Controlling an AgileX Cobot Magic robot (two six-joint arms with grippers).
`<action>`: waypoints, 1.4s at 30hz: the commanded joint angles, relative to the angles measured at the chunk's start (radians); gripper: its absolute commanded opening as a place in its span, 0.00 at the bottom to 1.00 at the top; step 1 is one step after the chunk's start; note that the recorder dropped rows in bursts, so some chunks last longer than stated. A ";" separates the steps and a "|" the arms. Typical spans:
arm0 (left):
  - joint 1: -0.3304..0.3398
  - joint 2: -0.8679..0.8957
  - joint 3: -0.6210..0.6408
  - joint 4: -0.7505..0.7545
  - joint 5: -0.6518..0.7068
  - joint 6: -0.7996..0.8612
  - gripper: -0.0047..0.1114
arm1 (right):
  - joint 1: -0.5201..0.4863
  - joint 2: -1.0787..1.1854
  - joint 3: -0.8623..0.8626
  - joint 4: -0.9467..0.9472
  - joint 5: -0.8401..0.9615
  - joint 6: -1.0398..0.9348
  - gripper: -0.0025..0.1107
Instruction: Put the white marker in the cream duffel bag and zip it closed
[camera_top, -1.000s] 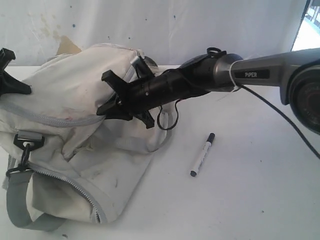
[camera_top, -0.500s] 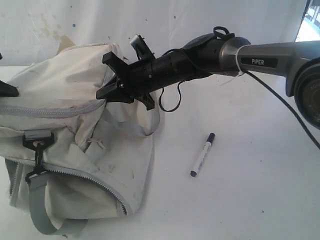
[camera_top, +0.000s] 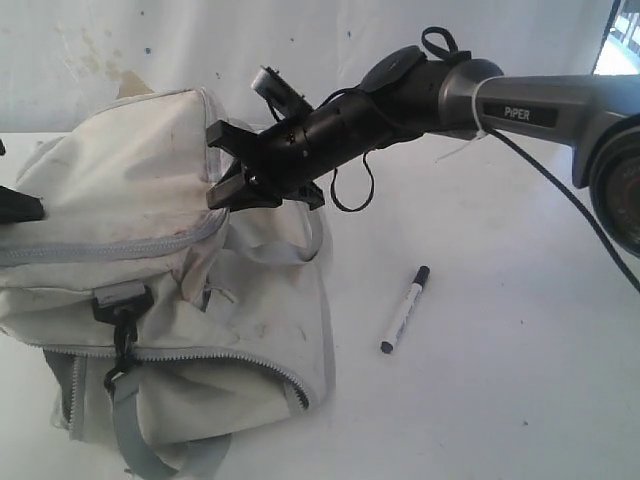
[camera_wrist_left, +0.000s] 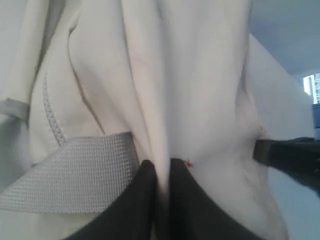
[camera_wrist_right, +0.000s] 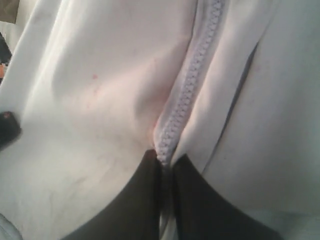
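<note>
The white marker (camera_top: 404, 310) lies on the white table (camera_top: 500, 400), well apart from the cream duffel bag (camera_top: 150, 250) and outside it. Its barrel print is too small to read. The right gripper (camera_wrist_right: 167, 159) has its jaws pinched on the bag's zipper seam (camera_wrist_right: 192, 95). The left gripper (camera_wrist_left: 161, 167) is clamped on a fold of the bag's fabric beside a grey strap (camera_wrist_left: 70, 170). In the exterior view the frame edge cuts off nearly all of the left gripper.
</note>
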 joint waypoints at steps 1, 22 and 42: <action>0.033 -0.020 0.001 0.042 -0.130 0.108 0.30 | -0.069 0.002 -0.001 -0.160 -0.133 0.007 0.12; 0.033 -0.022 0.001 0.043 -0.120 0.106 0.66 | -0.050 -0.070 -0.067 -0.158 0.123 0.076 0.44; 0.033 -0.022 0.001 0.043 -0.128 0.098 0.66 | 0.252 -0.137 -0.071 -0.446 0.208 0.474 0.20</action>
